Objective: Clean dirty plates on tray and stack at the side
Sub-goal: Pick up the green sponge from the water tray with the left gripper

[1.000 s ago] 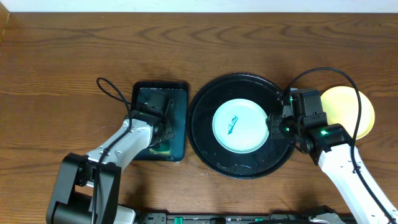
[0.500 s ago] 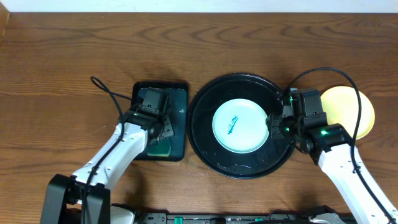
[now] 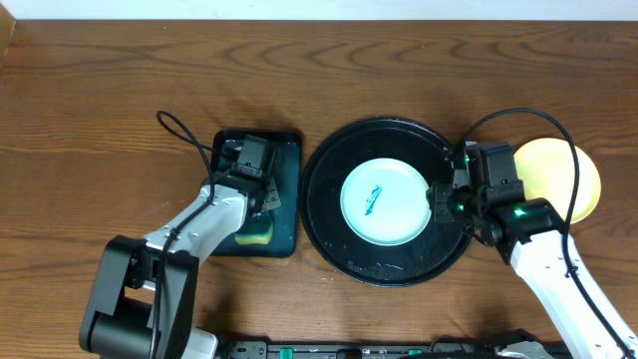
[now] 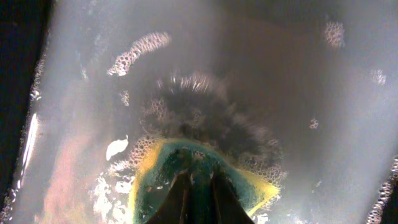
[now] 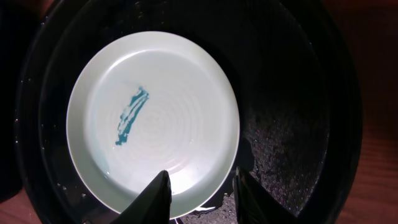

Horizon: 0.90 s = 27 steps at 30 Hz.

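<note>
Wood-grain tabletop: mint-white plate centred in black tray.
Its blue scribble runs diagonally, lower-left to upper-right; right gripper hovers parted well above the plate's right rim; left gripper pinches a sponge in the teal tray.

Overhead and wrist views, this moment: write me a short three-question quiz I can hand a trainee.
1. True or false: the mint-white plate on the black tray is already clean.
2. What is the left gripper shut on? A) a sponge B) a plate rim C) nothing
3. Where does the yellow plate lie?
Key: 1 false, a blue scribble marks its middle. 2 A, in the soapy teal tray. 3 On the bare table right of the black tray, partly hidden by the right arm.
</note>
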Each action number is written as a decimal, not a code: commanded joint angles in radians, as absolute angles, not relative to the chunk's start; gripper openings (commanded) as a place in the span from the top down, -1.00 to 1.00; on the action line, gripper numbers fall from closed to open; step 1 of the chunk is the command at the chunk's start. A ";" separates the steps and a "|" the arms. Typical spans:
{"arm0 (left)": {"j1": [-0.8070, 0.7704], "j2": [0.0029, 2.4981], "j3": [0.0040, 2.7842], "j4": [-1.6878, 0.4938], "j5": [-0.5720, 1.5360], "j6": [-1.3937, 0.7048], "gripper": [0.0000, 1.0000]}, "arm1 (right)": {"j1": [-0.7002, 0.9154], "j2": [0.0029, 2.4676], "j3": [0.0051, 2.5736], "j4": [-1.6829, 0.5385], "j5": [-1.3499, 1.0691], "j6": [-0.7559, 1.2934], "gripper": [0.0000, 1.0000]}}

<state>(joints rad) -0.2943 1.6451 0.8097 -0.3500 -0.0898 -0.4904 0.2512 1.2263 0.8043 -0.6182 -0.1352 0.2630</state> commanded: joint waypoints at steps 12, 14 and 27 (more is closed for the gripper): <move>-0.284 1.392 0.898 -0.700 -0.022 -0.488 -0.29 | 0.257 1.221 0.820 -0.632 -0.140 0.276 0.37; -0.286 1.386 0.891 -0.794 0.067 -0.499 -0.29 | 0.257 1.221 0.820 -0.632 -0.140 0.276 0.36; -0.287 1.573 0.706 -0.624 0.095 -0.581 0.30 | 0.257 1.221 0.820 -0.632 -0.140 0.277 0.35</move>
